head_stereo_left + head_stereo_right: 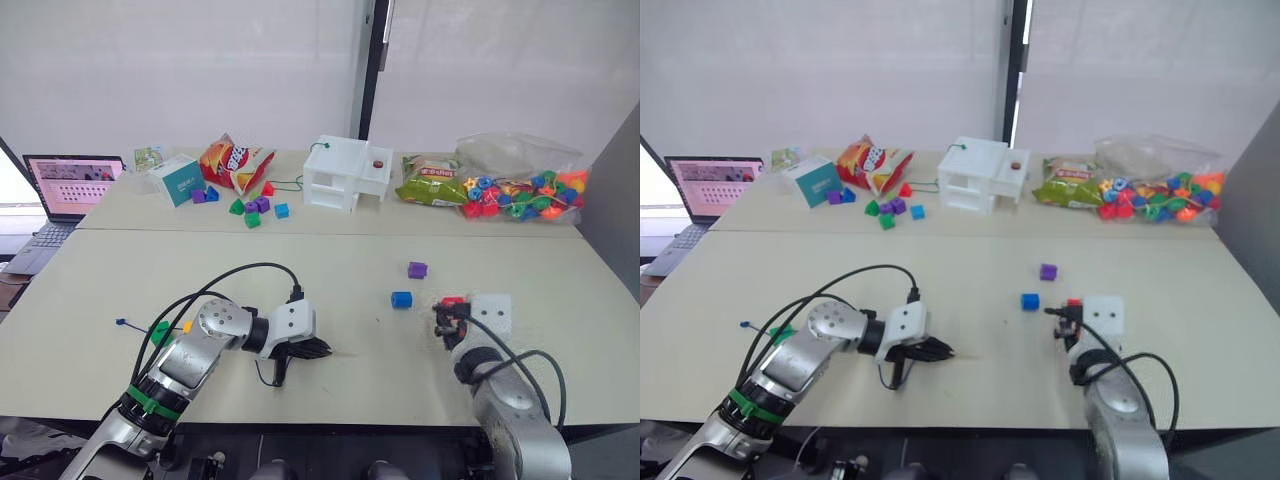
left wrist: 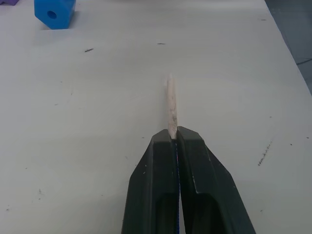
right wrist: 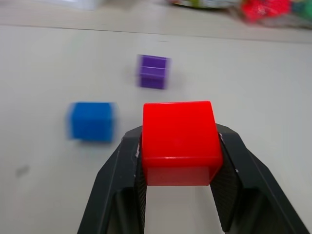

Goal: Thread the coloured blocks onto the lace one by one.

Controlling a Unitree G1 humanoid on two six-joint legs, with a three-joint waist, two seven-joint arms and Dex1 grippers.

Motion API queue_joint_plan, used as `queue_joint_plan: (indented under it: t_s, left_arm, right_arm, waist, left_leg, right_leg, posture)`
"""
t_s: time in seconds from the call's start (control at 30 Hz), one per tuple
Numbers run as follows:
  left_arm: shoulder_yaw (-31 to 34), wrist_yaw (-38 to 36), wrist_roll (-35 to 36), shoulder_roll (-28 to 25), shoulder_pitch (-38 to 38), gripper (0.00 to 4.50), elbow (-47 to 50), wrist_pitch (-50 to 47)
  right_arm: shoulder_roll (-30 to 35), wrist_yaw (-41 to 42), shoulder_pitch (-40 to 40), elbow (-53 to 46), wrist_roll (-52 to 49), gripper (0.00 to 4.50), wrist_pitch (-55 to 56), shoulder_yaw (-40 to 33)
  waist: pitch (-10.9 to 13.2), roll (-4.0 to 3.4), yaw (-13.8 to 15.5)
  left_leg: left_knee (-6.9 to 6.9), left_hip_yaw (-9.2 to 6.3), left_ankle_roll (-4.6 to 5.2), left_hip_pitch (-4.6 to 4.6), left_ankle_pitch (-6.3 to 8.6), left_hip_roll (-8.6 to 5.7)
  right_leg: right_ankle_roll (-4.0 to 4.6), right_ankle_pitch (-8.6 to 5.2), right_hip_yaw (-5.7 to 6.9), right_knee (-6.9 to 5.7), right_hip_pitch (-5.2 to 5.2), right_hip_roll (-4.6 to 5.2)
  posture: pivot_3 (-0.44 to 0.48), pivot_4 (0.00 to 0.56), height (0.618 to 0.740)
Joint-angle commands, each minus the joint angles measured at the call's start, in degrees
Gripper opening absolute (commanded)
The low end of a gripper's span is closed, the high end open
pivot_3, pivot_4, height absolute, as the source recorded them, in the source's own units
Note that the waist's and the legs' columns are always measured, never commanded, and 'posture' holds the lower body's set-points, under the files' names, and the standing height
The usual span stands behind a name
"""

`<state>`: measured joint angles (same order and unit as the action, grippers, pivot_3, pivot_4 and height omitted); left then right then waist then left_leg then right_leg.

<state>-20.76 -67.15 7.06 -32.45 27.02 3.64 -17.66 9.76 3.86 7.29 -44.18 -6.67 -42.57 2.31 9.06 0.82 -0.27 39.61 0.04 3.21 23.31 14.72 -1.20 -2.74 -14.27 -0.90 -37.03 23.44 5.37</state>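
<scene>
Risk of missed threading: left gripper [image 2: 174, 139] clamped on lace [image 2: 171, 105] tip, right gripper [image 3: 178, 146] clamped on red block [image 3: 178, 141], hole orientation unverified.

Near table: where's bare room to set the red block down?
Free: the wide strip between the left end effector and the blue block, and the middle band behind it. Crowded: around the right end effector by blue and purple blocks; far table cluttered.

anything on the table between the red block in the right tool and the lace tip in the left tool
Nothing visible does. The red block sits clamped in the right tool, the lace tip pokes from the left tool, and only bare table lies between them.
</scene>
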Motion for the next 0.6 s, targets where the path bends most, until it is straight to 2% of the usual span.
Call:
queue_joint_plan:
  t_s: [0.03,0.37,0.43,0.6]
  left_arm:
    - [0.7,-0.1,0.9,0.2,0.6,0.00,1.2,0.0]
    - [0.6,-0.4,0.9,0.2,0.5,0.00,1.7,-0.5]
    - [0.7,-0.4,1.1,0.1,0.4,0.00,2.0,-0.8]
    - [1.0,-0.1,1.0,-0.2,0.0,0.00,2.5,-1.2]
  right_arm:
    - [0.9,0.7,1.4,-6.4,-0.1,1.19,-4.8,10.2]
    - [-2.4,0.1,-0.1,8.3,0.6,1.19,-2.1,10.4]
    - [-2.4,0.5,-0.1,7.8,0.6,2.26,-0.7,10.0]
    - [0.9,4.7,-2.0,1.2,-1.6,3.97,-1.2,6.8]
  waist:
    - [0.0,0.01,-0.3]
    - [0.0,0.02,-0.1]
    - [0.0,0.02,-0.1]
    - [0.0,0.02,0.0]
  left_leg:
    - [0.01,-0.01,0.00,-0.01,0.00,0.02]
    - [0.04,-0.03,0.00,-0.11,0.00,0.00]
    - [0.04,-0.04,0.00,-0.12,0.00,0.02]
    - [0.05,-0.03,0.00,-0.10,0.00,-0.01]
  right_leg:
    - [0.01,0.00,0.01,0.01,-0.03,-0.02]
    - [0.00,-0.01,0.06,0.05,-0.13,0.01]
    - [0.00,-0.01,0.06,0.04,-0.14,-0.02]
    - [0.00,-0.01,0.07,0.04,-0.14,0.02]
  posture:
    - [0.000,0.150,0.740]
    - [0.000,0.150,0.740]
    - [0.000,0.150,0.740]
    - [0.000,0.150,0.740]
